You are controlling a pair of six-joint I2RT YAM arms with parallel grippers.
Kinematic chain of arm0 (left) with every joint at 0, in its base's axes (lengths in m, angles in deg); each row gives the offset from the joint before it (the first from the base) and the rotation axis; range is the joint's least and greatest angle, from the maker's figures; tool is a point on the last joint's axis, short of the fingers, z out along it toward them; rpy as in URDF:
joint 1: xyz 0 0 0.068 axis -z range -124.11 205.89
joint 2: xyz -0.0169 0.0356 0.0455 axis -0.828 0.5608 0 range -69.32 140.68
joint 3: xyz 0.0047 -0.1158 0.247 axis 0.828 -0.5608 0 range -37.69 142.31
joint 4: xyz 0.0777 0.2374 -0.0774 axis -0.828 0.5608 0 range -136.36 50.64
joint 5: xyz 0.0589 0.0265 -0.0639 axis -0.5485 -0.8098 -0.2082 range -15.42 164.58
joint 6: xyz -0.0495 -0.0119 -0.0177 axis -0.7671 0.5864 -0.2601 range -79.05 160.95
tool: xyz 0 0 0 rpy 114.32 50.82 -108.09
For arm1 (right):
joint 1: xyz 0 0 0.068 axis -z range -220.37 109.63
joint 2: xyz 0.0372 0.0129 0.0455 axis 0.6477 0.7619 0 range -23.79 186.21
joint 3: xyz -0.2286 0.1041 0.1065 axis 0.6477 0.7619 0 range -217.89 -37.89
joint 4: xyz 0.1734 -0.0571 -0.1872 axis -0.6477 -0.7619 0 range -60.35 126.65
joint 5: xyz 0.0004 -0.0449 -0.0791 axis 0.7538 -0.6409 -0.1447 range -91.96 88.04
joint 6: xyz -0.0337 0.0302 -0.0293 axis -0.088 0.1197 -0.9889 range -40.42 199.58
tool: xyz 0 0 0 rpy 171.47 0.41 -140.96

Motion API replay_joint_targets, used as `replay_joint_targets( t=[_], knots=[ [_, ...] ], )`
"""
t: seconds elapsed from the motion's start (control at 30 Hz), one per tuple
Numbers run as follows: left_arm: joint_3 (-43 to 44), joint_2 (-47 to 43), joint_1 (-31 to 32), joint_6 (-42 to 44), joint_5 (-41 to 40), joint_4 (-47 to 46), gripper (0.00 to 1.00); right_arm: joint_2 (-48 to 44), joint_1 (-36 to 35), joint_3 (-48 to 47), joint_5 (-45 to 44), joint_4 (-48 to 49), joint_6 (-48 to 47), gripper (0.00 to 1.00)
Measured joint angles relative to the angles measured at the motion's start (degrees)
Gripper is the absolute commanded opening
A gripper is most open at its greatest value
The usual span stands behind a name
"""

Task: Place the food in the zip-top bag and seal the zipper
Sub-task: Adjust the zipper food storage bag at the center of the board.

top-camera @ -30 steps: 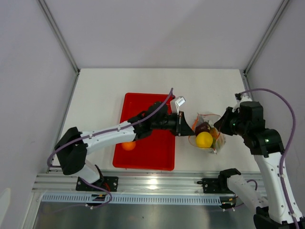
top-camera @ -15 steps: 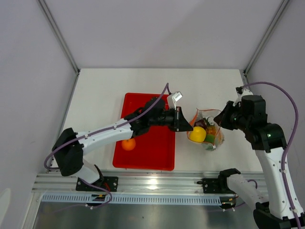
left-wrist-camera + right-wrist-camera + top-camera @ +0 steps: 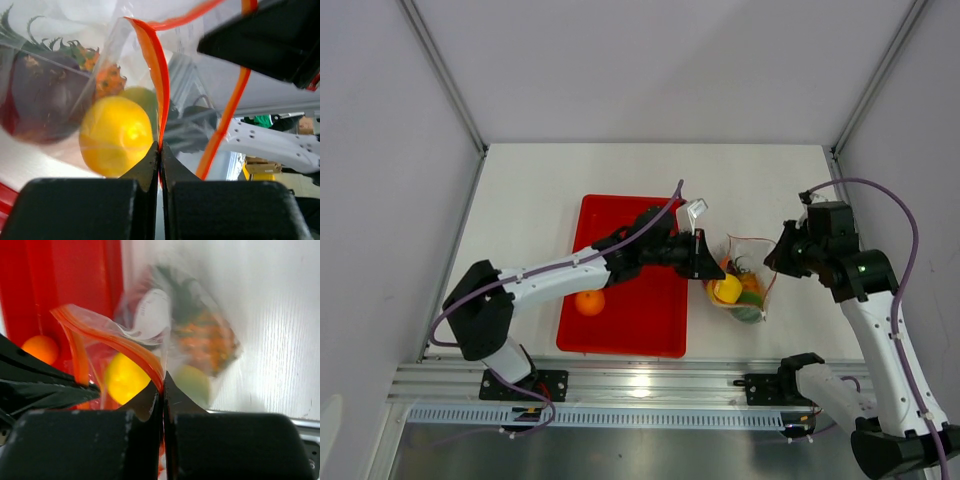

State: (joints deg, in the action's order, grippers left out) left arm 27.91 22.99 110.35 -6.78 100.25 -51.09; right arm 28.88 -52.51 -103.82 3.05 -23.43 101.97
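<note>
The clear zip-top bag [image 3: 745, 275] hangs between my two grippers, right of the red tray. Its red-orange zipper [image 3: 156, 75] shows in both wrist views, also in the right wrist view [image 3: 125, 347]. My left gripper [image 3: 710, 265] is shut on the zipper's left side [image 3: 160, 145]. My right gripper [image 3: 772, 258] is shut on the zipper's right side [image 3: 163, 377]. Inside the bag are a yellow pear [image 3: 116, 135], a dark red fruit [image 3: 40, 100], a green fruit [image 3: 194, 385] and the pineapple [image 3: 205, 340]. An orange [image 3: 589, 302] lies on the tray.
The red tray [image 3: 650, 320] lies left of the bag, under my left arm. The metal rail [image 3: 650, 385] runs along the near table edge. Grey walls close in the back and sides.
The bag has dropped lower and shifted slightly left, with the fruits settling down inside. My right gripper has moved left toward my left gripper. The orange has not moved.
</note>
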Motion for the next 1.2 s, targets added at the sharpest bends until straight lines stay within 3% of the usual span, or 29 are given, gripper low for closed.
replay_joint_targets(
  t=[0.17,0.5,0.6,0.63,0.7,0.73,0.83,0.93,1.2],
  knots=[
    [-0.33,-2.75,1.20,0.26,-0.15,-0.59,0.01,-2.51,0.00,-3.65,0.50,-0.02,0.04,0.00],
    [-7.74,-1.03,0.00,0.55,-1.42,-1.77,0.00,-3.32,0.00,-0.57,0.46,-1.16,0.02,0.00],
    [-7.74,-1.86,0.00,2.12,-1.60,-1.36,0.19,-3.34,0.00,-0.52,0.48,-1.36,0.02,0.00],
    [-7.72,-2.54,0.00,3.04,-2.12,-0.74,0.35,-3.34,0.00,-0.52,0.48,-1.36,0.02,0.00],
    [-7.72,-4.44,0.00,4.81,-3.45,1.07,0.50,-3.34,0.00,-0.52,0.46,-1.36,0.02,0.00],
    [-7.72,-5.64,0.00,5.57,-4.50,1.90,0.64,-3.37,0.00,-0.50,0.46,-1.33,0.02,0.00],
    [-7.72,-9.97,0.00,8.07,-7.52,4.02,0.87,-3.45,0.00,-0.22,0.59,-1.03,0.02,0.00],
    [-7.72,-14.45,0.00,9.90,-10.60,6.47,0.99,-3.61,0.00,0.81,1.05,-0.44,0.04,0.00],
    [-7.52,-22.60,-0.02,8.90,-29.22,21.44,0.99,-3.65,0.00,2.14,1.99,0.50,0.04,0.00]
  ],
)
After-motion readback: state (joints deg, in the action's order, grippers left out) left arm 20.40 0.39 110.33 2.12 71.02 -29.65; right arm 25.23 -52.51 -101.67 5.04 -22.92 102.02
